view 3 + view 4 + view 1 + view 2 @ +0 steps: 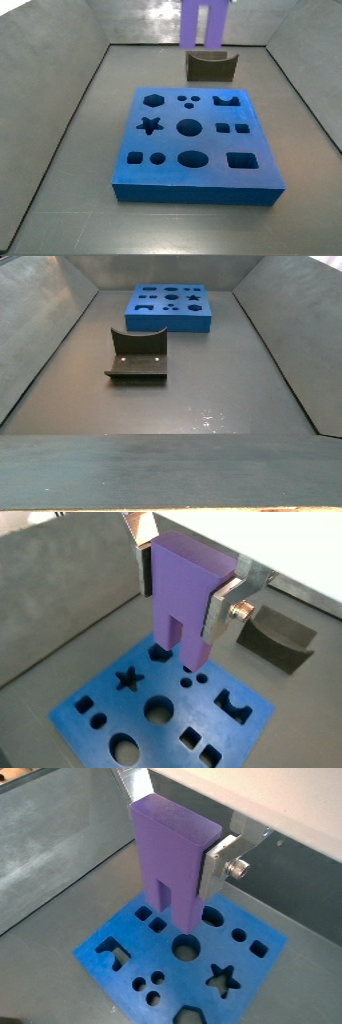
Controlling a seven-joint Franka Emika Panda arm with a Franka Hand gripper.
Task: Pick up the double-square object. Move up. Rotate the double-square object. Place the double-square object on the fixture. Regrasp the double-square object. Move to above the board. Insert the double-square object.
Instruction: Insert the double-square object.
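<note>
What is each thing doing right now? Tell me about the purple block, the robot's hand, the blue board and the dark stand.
Purple block: held upright in the air, prongs pointing down, above the board.
Hand: shut on the purple block, up above the board.
Blue board: flat on the floor, every hole that shows is empty.
Dark stand: on the floor apart from the board, nothing on it.

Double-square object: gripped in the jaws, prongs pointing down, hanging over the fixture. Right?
Not quite. The double-square object is clamped in the gripper, prongs down, but both wrist views show it above the board, not the fixture, which sits off to the side.
</note>
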